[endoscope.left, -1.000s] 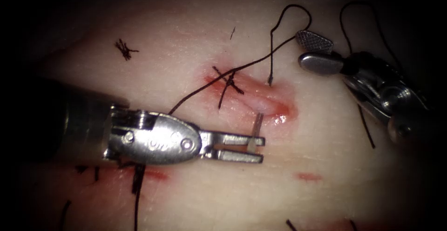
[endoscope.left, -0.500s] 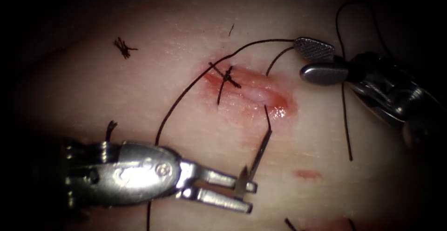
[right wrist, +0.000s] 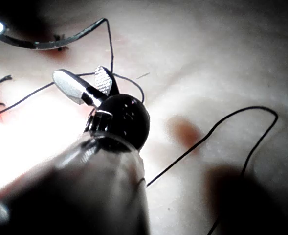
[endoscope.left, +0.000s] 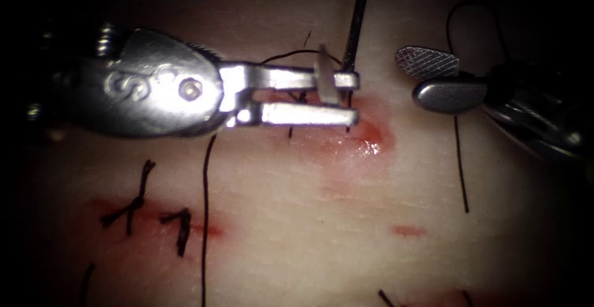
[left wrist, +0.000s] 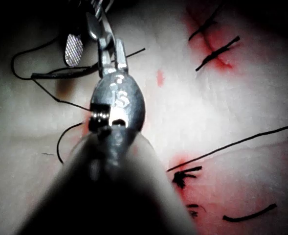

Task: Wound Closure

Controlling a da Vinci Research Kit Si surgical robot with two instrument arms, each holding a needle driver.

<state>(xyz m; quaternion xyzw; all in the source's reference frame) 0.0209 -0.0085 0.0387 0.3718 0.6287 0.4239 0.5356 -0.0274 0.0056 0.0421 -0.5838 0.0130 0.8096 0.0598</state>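
My left tool [endoscope.left: 349, 98] reaches in from the left, jaws shut on the curved needle [endoscope.left: 354, 28] near one end of its curve. The needle stands free of the tissue, over the right end of the cut [endoscope.left: 370, 135]. Thread [endoscope.left: 205, 220] trails down the tissue on the cut's left. My right tool [endoscope.left: 433, 77] hovers just right of the needle, jaws open, holding nothing. In the right wrist view its open jaws [right wrist: 87, 82] sit near the needle [right wrist: 51, 44]. In the left wrist view my left tool [left wrist: 117, 95] points toward the needle [left wrist: 60, 74].
Tied stitches [endoscope.left: 133, 205] lie on a red line at the lower left. A loose thread piece [endoscope.left: 459, 164] lies right of the cut. Red fluid wets the cut's right end, with a small red mark [endoscope.left: 410, 230] below it.
My left tool first drew the needle down out of the tissue, then carried it up over the cut, pulling thread after it. The right tool barely shifted, jaws still open.
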